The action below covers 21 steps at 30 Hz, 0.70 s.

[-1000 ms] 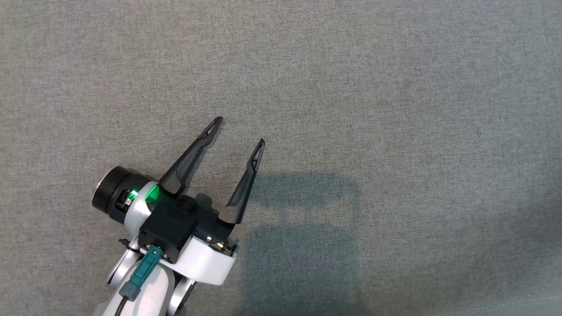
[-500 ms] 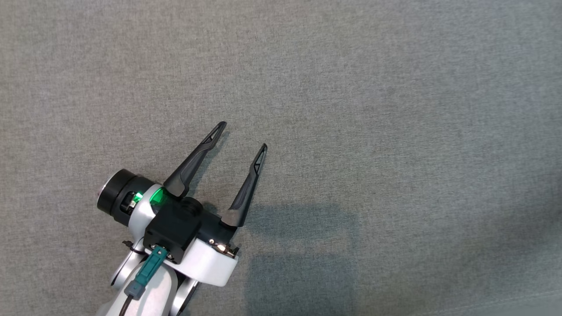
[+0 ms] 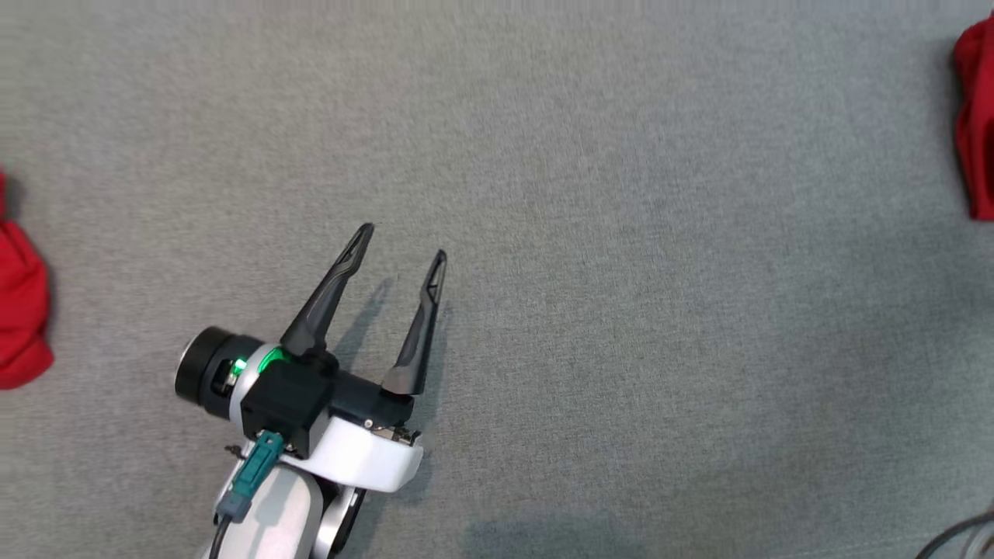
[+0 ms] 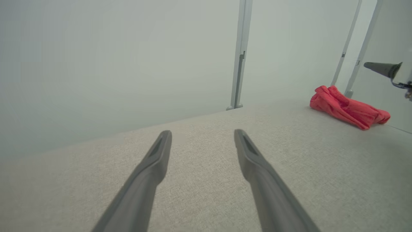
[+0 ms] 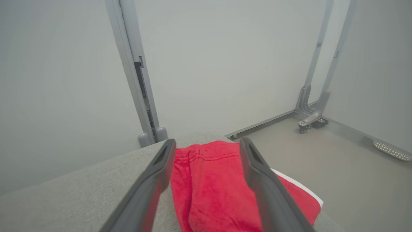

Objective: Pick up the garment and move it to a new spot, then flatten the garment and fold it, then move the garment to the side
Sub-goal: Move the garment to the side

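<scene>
The left gripper (image 3: 401,242) hovers over the grey table (image 3: 621,310), fingers spread, gripping nothing. The right gripper (image 5: 207,141) is spread wide too, above the red garment (image 5: 209,193) lying at the table's right edge.

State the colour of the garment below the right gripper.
The garment is red with a white edge; right wrist view shows it best.

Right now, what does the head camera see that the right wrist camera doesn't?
Head view's own: the left gripper, fingers spread open above the grey surface, and a red cloth at the picture's left edge. Right wrist view's own: the right gripper, open, pointing at the red garment, plus a metal post, the floor and a wheeled frame foot. Shared: the grey surface and, it seems, that same red garment, at the head view's right edge.
</scene>
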{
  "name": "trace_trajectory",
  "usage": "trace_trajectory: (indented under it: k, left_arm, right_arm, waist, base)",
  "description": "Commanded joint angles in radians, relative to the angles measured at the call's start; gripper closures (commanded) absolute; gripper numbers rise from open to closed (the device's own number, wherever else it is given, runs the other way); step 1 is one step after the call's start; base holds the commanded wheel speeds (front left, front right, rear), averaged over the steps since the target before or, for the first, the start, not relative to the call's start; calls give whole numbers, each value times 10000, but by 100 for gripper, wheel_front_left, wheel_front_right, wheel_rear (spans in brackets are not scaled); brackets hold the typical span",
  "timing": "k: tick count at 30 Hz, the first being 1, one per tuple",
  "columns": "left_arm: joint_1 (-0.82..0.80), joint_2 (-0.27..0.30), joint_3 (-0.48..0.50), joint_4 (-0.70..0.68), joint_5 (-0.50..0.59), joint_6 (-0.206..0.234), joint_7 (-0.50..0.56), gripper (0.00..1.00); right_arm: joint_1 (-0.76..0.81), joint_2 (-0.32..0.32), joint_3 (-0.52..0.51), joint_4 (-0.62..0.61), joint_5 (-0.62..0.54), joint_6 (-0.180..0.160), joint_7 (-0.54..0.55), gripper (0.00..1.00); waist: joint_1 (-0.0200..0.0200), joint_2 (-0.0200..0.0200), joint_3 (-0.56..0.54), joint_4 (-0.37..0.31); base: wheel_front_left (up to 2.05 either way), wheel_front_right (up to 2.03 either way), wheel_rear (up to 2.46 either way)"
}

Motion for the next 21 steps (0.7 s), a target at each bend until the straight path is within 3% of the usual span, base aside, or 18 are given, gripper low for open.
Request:
trace_trajectory:
  k: [1,9,21]
  left_arm:
    - [144,11,412,-102,-164,179,-93,0]
    - [602,-202,1003,335,-799,569,-257,0]
    - [1564,-273,1837,684,-1155,770,-316,0]
  right_arm:
    - [446,-10,779,-485,425,40,-105,0]
    - [2397,-128,4073,-1787,2361,40,-105,0]
    - [5073,-321,6692,-3719,3941,40,-105,0]
  waist:
    - [0,0,-572,262]
    - [0,0,-1869,808]
    - [0,0,-3554,1235]
  base:
    - [0,0,0]
    - [0,0,0]
    - [0,0,0]
